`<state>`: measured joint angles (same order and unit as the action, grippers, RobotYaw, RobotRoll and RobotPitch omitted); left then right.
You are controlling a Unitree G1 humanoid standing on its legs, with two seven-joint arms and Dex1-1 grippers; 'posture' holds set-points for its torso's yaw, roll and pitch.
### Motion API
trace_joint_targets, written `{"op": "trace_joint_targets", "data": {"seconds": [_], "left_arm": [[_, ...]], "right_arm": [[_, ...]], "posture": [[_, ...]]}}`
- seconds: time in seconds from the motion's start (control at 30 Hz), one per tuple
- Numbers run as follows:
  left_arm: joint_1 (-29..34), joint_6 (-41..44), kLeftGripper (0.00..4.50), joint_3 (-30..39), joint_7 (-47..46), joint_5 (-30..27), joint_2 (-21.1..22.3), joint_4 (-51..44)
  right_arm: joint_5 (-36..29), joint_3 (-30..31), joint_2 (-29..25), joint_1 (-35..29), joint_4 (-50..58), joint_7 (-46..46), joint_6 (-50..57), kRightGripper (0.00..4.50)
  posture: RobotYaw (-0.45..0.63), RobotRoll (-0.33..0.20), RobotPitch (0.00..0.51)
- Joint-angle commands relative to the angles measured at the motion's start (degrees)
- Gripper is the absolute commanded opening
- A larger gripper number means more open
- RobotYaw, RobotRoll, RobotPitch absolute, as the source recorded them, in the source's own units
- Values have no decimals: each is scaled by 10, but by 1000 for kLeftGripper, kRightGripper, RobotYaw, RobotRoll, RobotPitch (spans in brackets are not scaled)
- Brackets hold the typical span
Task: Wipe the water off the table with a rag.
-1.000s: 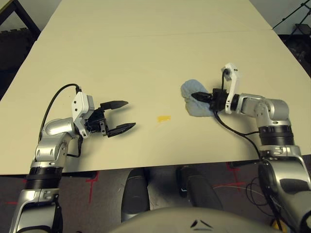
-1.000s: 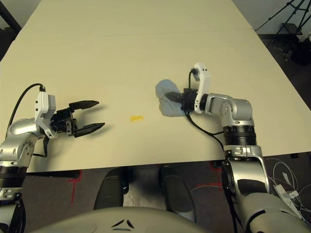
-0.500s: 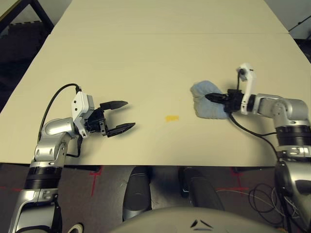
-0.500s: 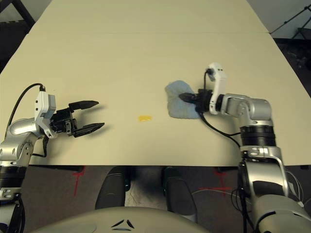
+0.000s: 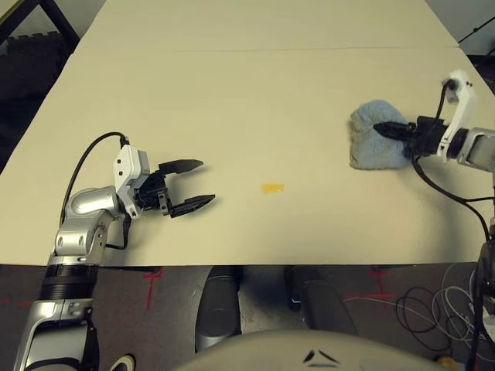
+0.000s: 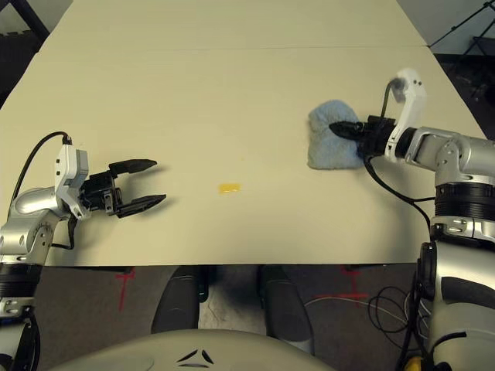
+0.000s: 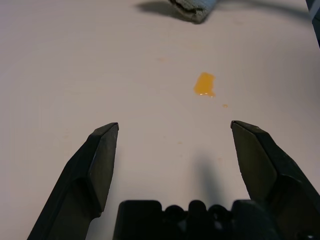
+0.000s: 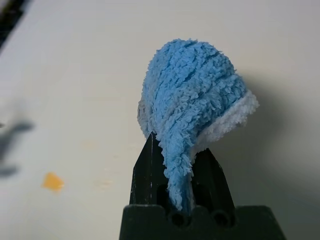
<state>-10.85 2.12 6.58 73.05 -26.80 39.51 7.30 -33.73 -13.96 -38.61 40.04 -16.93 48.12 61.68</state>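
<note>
Two robot hands are over one table point(image 5: 232, 100). The left hand point(image 5: 187, 188) has its two black fingers spread, with nothing between them. The right hand point(image 5: 380, 130) pinches one blue rag point(image 8: 192, 90) between its two fingers, the cloth bunched at the grip and bulging out beyond the tips. The rag is on the robot's right, well apart from the left hand. One yellow-orange splotch of water point(image 6: 229, 188) lies on the table between the two hands, nearer the left one, and one tiny droplet point(image 7: 225, 106) sits just beside it.
</note>
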Motion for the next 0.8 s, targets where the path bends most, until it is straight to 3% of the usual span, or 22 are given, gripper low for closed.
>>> {"op": "trace_joint_targets", "data": {"seconds": [0.03, 0.53, 0.8], "left_arm": [[13, -6, 4500, 9, 9, 3, 16, -2], [40, 3, 4500, 25, -6, -3, 22, -32], [49, 7, 4500, 27, -16, -5, 19, -44]], "right_arm": [[-23, 14, 19, -9, 49, -6, 31, 117], [6, 149, 187, -61, 74, -53, 32, 117], [1, 197, 334, -85, 108, -104, 56, 117]], "posture": [[203, 0, 193], [256, 0, 214], [271, 0, 223]]}}
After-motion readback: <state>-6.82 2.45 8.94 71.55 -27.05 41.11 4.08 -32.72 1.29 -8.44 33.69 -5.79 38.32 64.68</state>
